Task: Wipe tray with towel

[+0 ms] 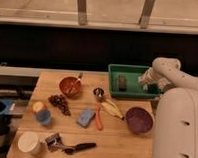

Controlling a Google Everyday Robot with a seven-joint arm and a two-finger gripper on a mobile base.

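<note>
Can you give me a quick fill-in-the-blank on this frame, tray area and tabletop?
1. The gripper is at the right side of the ____ tray.
2. The dark towel lies ____ the tray.
3. The purple bowl sits in front of the tray, on the wooden ____.
4. The spoon rests in the ____ bowl.

Missing words: green; inside; table; red

1. A wooden table (124,145) is carrying everything
2. The gripper (144,82) is hovering over the green tray (112,79) at its back right
3. A red bowl (69,86), grapes (58,102), blue sponge (85,118), banana (112,109), purple bowl (139,119) and what may be a white cup (28,142) are lying on it
</note>
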